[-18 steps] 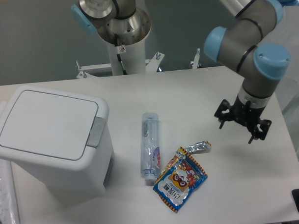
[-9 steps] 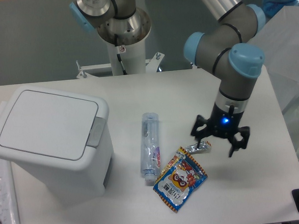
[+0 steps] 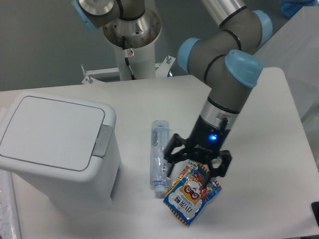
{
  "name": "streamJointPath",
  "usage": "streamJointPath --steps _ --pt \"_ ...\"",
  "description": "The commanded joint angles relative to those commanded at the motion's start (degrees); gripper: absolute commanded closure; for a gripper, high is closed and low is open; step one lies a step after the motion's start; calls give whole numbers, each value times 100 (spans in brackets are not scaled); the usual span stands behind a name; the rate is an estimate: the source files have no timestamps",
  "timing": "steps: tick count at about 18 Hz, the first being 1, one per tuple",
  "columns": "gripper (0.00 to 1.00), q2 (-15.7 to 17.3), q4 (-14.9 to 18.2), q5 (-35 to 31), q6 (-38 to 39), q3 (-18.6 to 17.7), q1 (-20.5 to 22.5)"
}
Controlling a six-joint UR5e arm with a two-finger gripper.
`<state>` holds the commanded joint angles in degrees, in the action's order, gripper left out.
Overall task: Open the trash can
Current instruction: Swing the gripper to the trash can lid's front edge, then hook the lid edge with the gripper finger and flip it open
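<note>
The trash can [image 3: 50, 149] is a big white boxy bin at the left of the table, lid flat and closed, with a grey push tab [image 3: 102, 141] on its right edge. My gripper [image 3: 195, 161] hangs open over the table's middle, above the snack packet and right of the bottle, well to the right of the bin. Nothing is held between its fingers.
A clear plastic bottle [image 3: 160, 157] lies lengthwise between bin and gripper. A colourful snack packet [image 3: 191, 194] lies just below the gripper. A white object [image 3: 5, 209] lies at the table's left edge beside the bin. The arm's base column [image 3: 130, 42] stands behind the table.
The arm has swung left from the table's right side to above the snack packet, now covering the small silver wrapper. The gripper stayed open. The bin's lid has not moved.
</note>
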<state>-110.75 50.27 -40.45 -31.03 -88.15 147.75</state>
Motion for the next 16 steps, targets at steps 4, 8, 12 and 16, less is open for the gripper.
streamJointPath --steps 4,8,12,16 --pt "0 325 -9 721 0 -61 -53" --pt "0 580 -9 995 -26 -158 -114" --pt "0 695 -18 995 -324 -702 -229" --pt "0 704 -18 995 -580 -870 -246"
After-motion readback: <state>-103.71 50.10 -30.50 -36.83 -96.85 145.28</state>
